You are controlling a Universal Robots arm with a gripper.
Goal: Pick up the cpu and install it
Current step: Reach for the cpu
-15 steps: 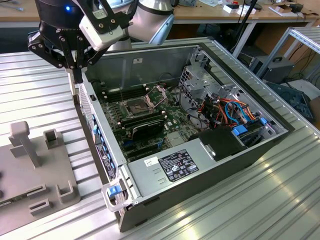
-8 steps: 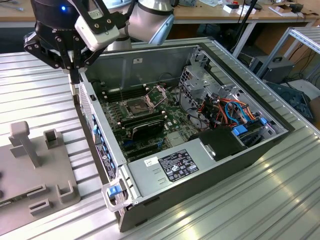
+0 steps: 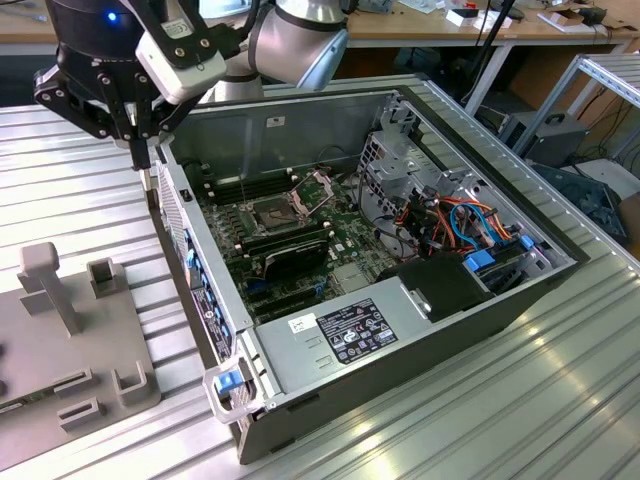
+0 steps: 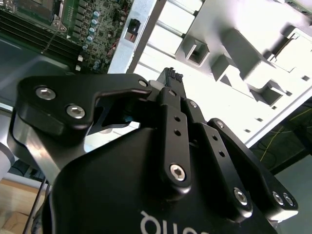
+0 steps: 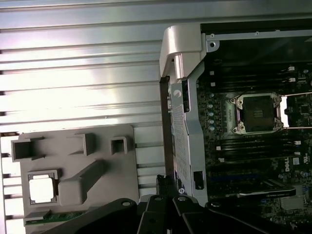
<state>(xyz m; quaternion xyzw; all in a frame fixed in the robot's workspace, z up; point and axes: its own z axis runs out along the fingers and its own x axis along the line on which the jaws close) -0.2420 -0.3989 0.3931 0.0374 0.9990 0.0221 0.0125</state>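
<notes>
The cpu (image 5: 41,189) is a small pale square lying flat in a recess of the grey fixture (image 5: 83,161), seen in the first wrist view. My gripper (image 3: 143,150) hangs above the table beside the computer case's wall at the exterior view's left, between fixture and case. Its black fingers meet at the tips (image 4: 171,74) with nothing between them, and the tips (image 5: 165,183) are some way from the cpu. On the green motherboard (image 3: 345,225) the dark square socket (image 3: 272,212) lies open, its metal frame (image 3: 315,185) hinged up.
The open computer case (image 3: 400,330) lies on a ribbed metal table (image 3: 80,200). The fixture (image 3: 70,330) carries upright blocks and posts. A long black card (image 3: 290,252), cables and drive bays (image 3: 470,235) crowd the case beside the socket.
</notes>
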